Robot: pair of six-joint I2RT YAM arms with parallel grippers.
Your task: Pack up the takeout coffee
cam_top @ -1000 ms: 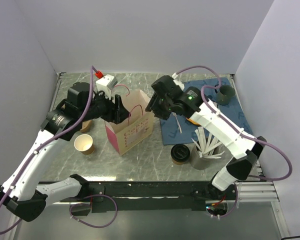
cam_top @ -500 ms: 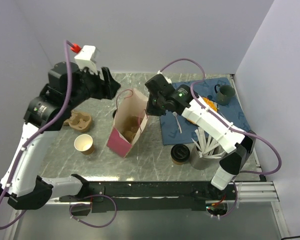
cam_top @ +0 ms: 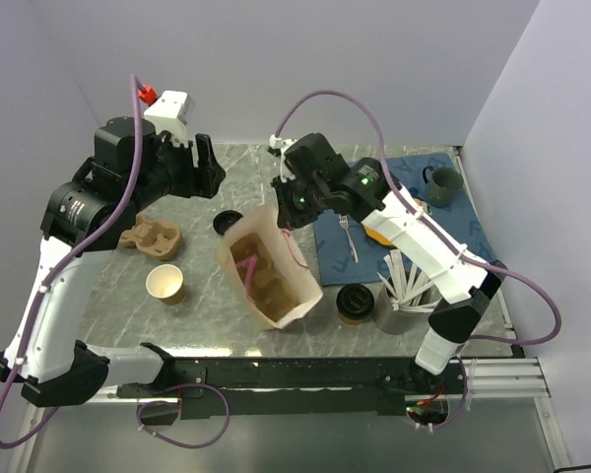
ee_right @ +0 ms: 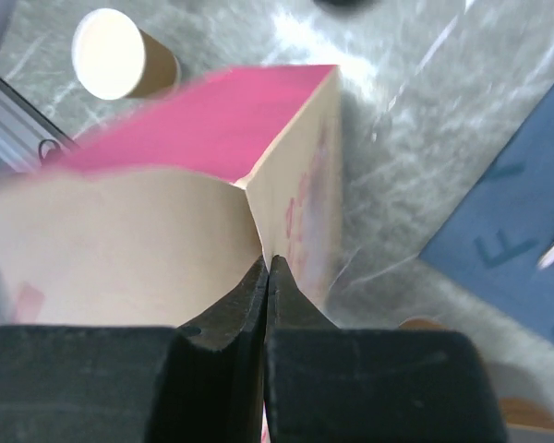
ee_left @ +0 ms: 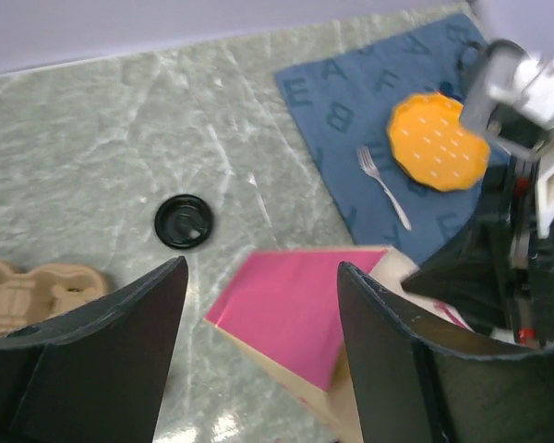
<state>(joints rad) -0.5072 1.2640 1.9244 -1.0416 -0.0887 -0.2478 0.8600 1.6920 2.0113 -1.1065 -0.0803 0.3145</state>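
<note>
Two claws, one bag. My right claw [ee_right: 266,265] is closed tight, pinching the top rim of the bag [cam_top: 273,274], which stands tilted with its mouth open upward. My left claw [ee_left: 260,268] is spread wide and grips nothing; it hangs above the table [ee_left: 120,120], behind the bag and to its left.

Two cups stand on the table. One is the coffee [cam_top: 355,303], black lid on, outside the bag and just to its right, beside one grey holder [cam_top: 402,313] of white sticks. The other is an open cup [cam_top: 164,284] left of the bag.

One loose lid [ee_left: 184,221] lies just behind the bag. One carrier [cam_top: 150,236] lies left of the bag, behind the open cup. Behind and right of the bag lies one blue mat [ee_left: 351,92] bearing one fork [ee_left: 383,175], one orange plate [ee_left: 439,140] and one mug [cam_top: 441,185].
</note>
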